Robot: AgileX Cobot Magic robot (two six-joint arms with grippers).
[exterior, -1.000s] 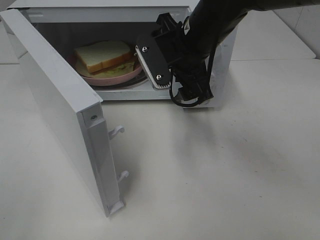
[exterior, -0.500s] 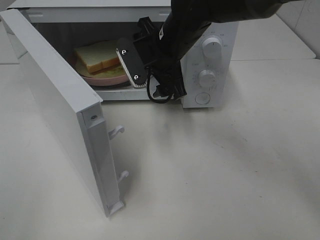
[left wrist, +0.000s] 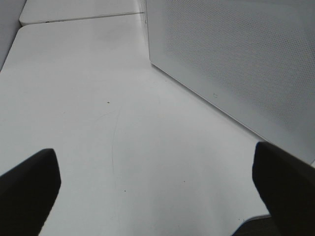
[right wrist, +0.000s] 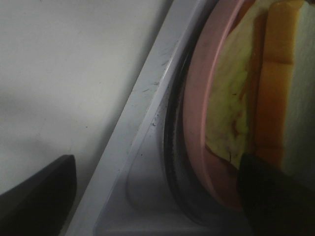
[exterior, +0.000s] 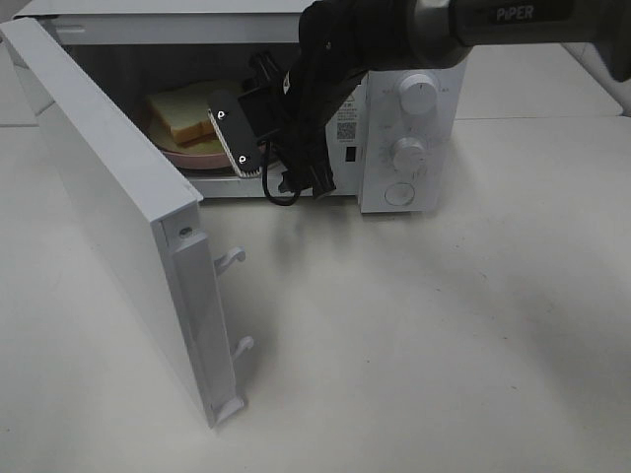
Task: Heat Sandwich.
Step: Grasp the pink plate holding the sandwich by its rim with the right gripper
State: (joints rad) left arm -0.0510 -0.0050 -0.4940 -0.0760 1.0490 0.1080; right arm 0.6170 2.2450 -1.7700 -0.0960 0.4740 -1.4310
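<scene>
The sandwich (exterior: 180,111) lies on a pink plate (exterior: 202,152) inside the open microwave. In the right wrist view the sandwich (right wrist: 288,78) shows white bread, orange filling and a pale green leaf, and the pink plate's rim (right wrist: 197,103) runs in front of it. My right gripper (exterior: 230,133) is in the microwave's opening at the plate's right edge. It is open (right wrist: 157,169), with one finger (right wrist: 275,196) over the plate and sandwich and the other finger (right wrist: 34,196) outside the rim. My left gripper (left wrist: 155,150) is open above bare table.
The microwave door (exterior: 108,187) swings out to the front left and its mesh panel (left wrist: 236,64) is close to the left gripper. The control panel with two knobs (exterior: 409,108) is on the right. The dark turntable edge (right wrist: 172,147) lies under the plate.
My right gripper has moved left and further into the microwave's opening, up to the plate's edge. The control knobs it was covering now show. The left arm has not moved.
</scene>
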